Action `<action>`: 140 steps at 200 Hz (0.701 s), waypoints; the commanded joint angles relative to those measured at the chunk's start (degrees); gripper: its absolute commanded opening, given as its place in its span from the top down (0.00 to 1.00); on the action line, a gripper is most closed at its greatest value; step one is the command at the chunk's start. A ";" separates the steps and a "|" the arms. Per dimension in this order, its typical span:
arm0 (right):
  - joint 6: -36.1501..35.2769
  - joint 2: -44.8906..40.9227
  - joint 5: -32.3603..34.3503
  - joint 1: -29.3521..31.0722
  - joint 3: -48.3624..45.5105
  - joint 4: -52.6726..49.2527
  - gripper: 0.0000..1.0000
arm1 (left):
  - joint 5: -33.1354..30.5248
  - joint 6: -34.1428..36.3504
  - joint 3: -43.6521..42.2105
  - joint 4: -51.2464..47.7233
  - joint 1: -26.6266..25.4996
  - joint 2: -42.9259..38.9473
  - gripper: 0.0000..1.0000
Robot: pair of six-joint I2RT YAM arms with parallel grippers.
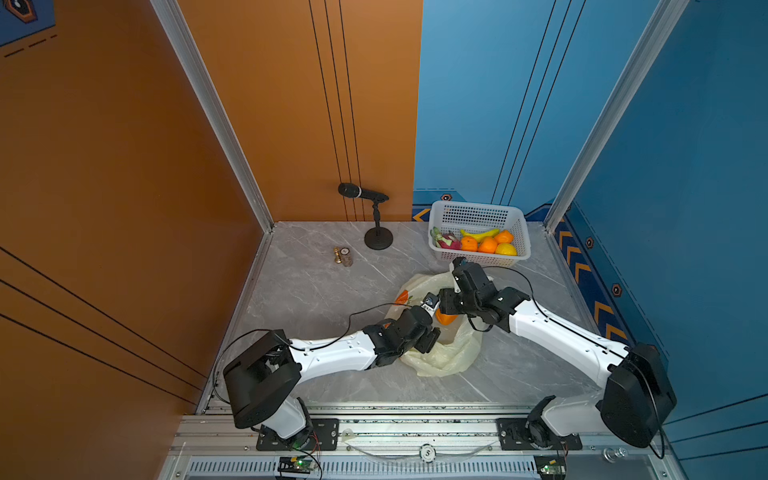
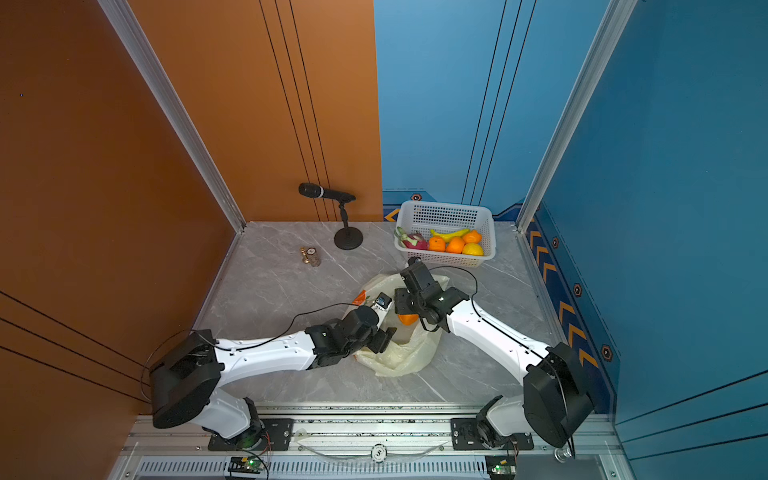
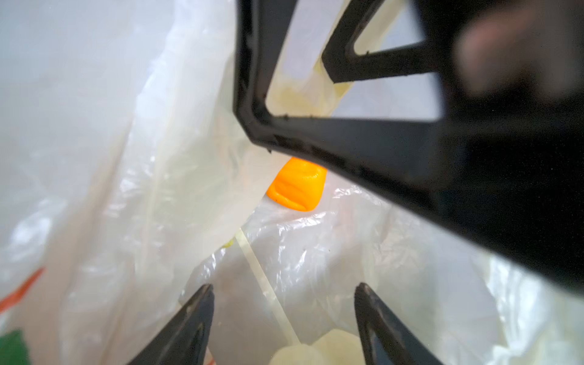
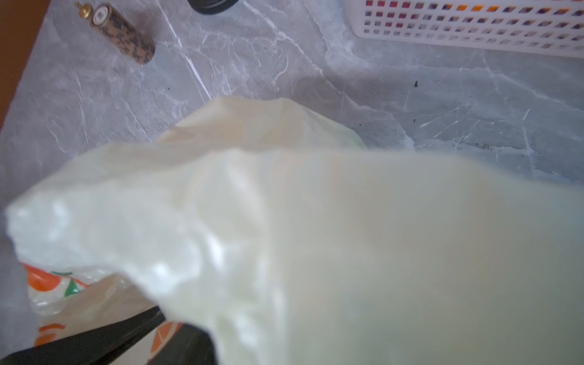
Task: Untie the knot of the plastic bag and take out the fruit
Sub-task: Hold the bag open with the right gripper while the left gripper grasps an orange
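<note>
The plastic bag (image 1: pixel 449 353) is pictured slack and open-mouthed on the grey bench (image 1: pixel 316 291), with both arms reaching into it; no knot can be made out, so the untying is judged done; most of the fruit, a dragon fruit (image 1: pixel 448 241), oranges (image 1: pixel 487 246) and a lemon (image 1: pixel 506 249), is gathered in the white basket (image 1: pixel 473 212) beside a banana (image 1: pixel 480 233); one orange (image 3: pixel 297 186) is seen inside the bag, partly covered by a finger of the right gripper (image 1: pixel 445 311), whose width cannot be told, its own camera being smothered by film; the left gripper (image 3: pixel 283 286) is held wide, nothing gripped; a microphone stand (image 1: pixel 376 216) and a small patterned bottle (image 1: pixel 345 256) are set well clear.
</note>
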 commanded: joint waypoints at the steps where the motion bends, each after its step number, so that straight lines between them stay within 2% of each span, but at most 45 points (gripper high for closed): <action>1: 4.80 0.99 -5.38 -2.02 1.20 7.27 0.49 | 4.20 2.59 1.77 9.67 2.48 3.56 0.23; 21: 7.22 1.97 -8.25 -3.31 1.75 9.64 0.55 | 6.04 3.12 2.51 15.42 3.55 7.66 0.17; 44: 9.20 3.27 -9.41 -4.09 2.67 10.36 0.57 | 7.64 2.91 4.24 19.41 4.69 12.14 0.15; 49: 9.64 3.61 -9.67 -4.30 2.85 10.48 0.57 | 8.13 2.78 4.86 19.70 4.93 13.08 0.09; 74: 11.73 4.69 -11.11 -4.97 2.75 11.56 0.58 | 8.83 4.65 8.39 20.82 5.19 18.18 0.01; 118: 12.88 4.87 -11.50 -6.23 1.87 11.54 0.58 | 14.51 6.92 15.16 20.79 6.51 26.59 0.01; 140: 13.93 4.65 -12.66 -7.38 0.73 12.15 0.58 | 18.76 6.73 18.99 16.73 7.72 30.69 0.03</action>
